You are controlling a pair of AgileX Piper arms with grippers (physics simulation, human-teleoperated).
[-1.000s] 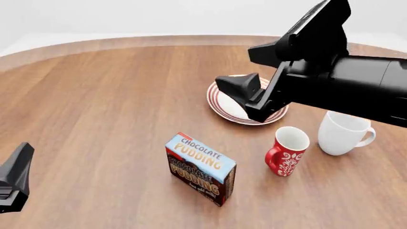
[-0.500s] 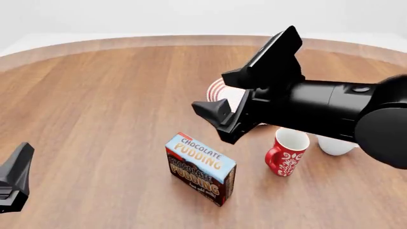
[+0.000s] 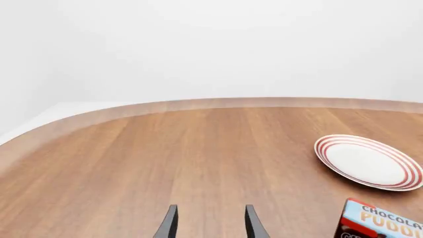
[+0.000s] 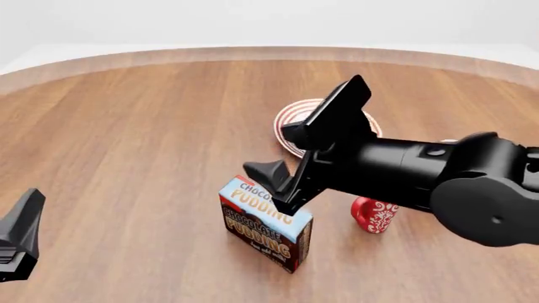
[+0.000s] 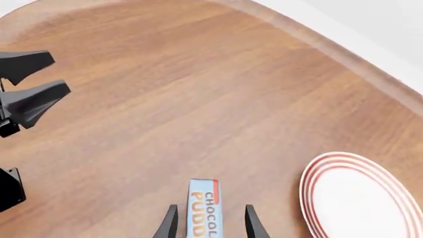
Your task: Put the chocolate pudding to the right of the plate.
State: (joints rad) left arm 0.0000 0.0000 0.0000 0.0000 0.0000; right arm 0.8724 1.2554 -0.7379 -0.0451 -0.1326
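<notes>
Spreading beneath everything, the round brown wooden table [image 4: 126, 139] carries the white red-ringed plate [image 4: 291, 123] toward 1 o'clock. Centre, the blue-topped chocolate pudding carton [image 4: 265, 227] stands between the right gripper's [image 5: 208, 223] parted fingers. The left gripper [image 3: 208, 223] hangs open at 8 o'clock.

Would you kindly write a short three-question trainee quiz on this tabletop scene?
1. True or false: the right pincer is open, with the pudding lined up between its fingers.
2. Which arm sits idle at the table's near left edge? A) left B) right
3. Fill in: the plate has ____ rings on its rim.

Key: 1 true; 2 A, the left pincer; 3 red.
</notes>
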